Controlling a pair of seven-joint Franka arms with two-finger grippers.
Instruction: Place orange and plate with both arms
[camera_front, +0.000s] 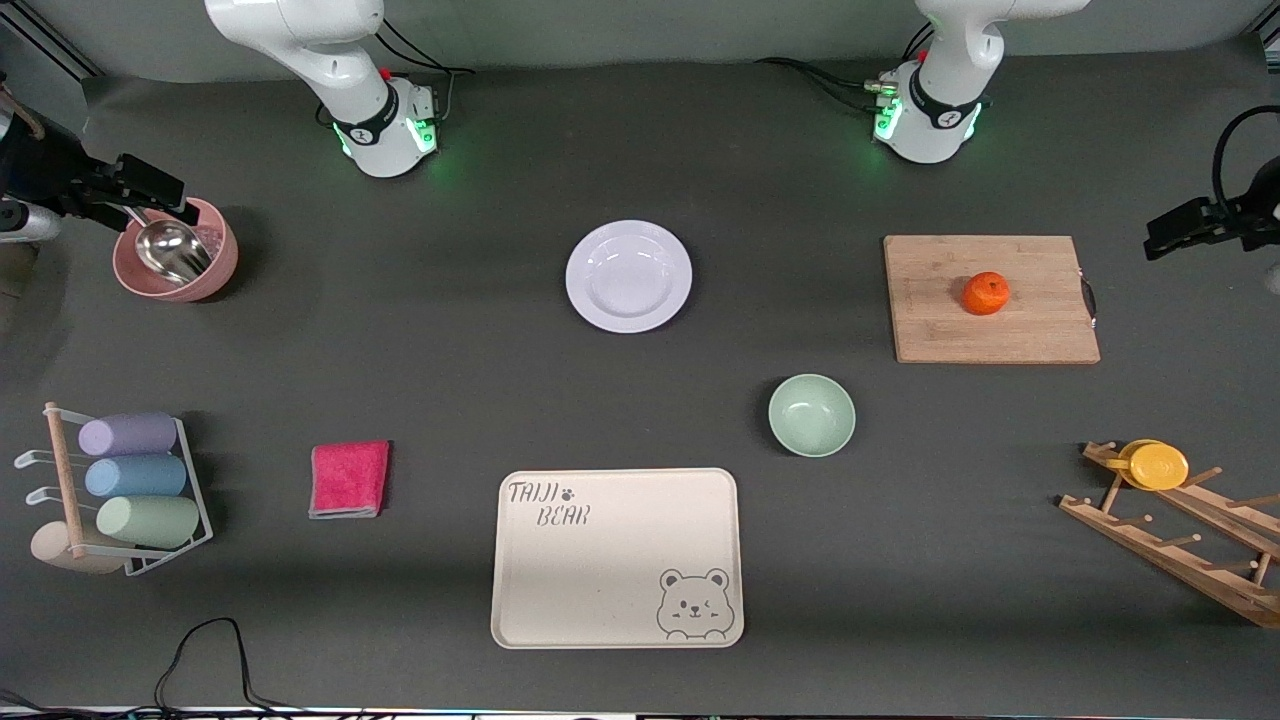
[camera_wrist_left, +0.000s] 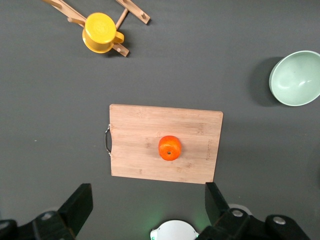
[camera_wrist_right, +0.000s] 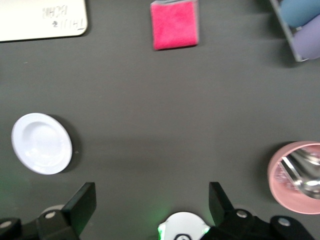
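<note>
Dark tabletop (camera_front: 480, 330): we judge nothing started; both grippers, left gripper (camera_wrist_left: 145, 210) and right gripper (camera_wrist_right: 150, 210), hang wide-fingered, empty, high above table; orange (camera_front: 986, 293) on cutting board, plate (camera_front: 629, 275) nearby, next to grasp.

Left hand (camera_wrist_left: 145, 210) and right hand (camera_wrist_right: 150, 210) spread wide, raised.

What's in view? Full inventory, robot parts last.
plate: 1, white, table centre
orange: 1, orange, on cutting board
cutting board: 1, wood, left arm's end
green bowl: 1, nearer camera than plate
bear tray: 1, beige, nearest camera
cloth: 1, pink, beside tray
pink bowl: 1, holds metal spoon
cup rack: 1, four cups
wooden rack: 1, yellow cup
left tool: open, above the cutting board
right tool: open, above the bare table
</note>
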